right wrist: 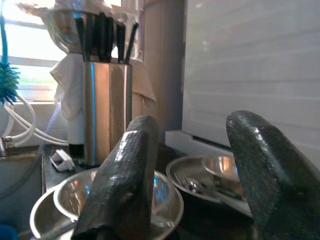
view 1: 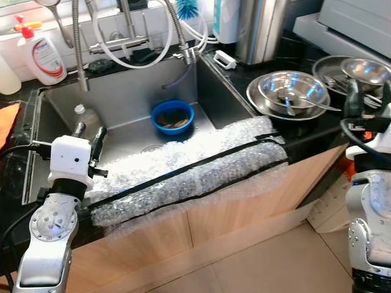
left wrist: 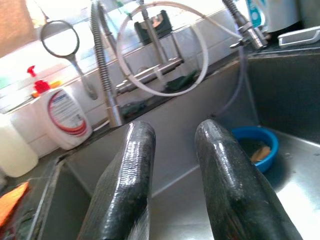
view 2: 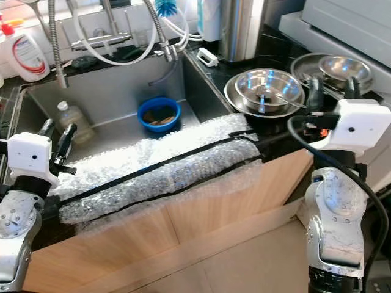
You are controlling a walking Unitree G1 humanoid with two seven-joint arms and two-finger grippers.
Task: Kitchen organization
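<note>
Task status: judged from the present layout, organization has barely begun. Neither tool holds anything, and the dishes sit loose in the sink and on the table.

Far left of the frame: a white detergent bottle point(view 1: 44, 56) with a red cap stands on the table behind the sink point(view 1: 122, 91).

Lower left: the left tool point(view 1: 89, 138) hovers over the left part of the sink, fingers parted and empty. A clear plastic bottle point(view 1: 85, 116) stands in the basin just beyond it; its contents cannot be determined.

Centre: a blue bowl point(view 1: 172, 117) rests on the sink floor below the faucet hoses. It contains brownish scraps, probably food residue. A strip of bubble wrap point(view 1: 189, 171) taped with black bands covers the front edge of the sink.

Right of centre: stacked steel bowls point(view 1: 292, 93) sit on the dark table with a utensil inside. A second steel dish point(view 1: 360, 72), upper right, holds a smaller bowl and cutlery.

Far right: the right tool point(view 2: 333, 91) hovers near the bowls, fingers parted, empty.

Remaining work, by estimate: clearing the sink items and sorting the bowls.
</note>
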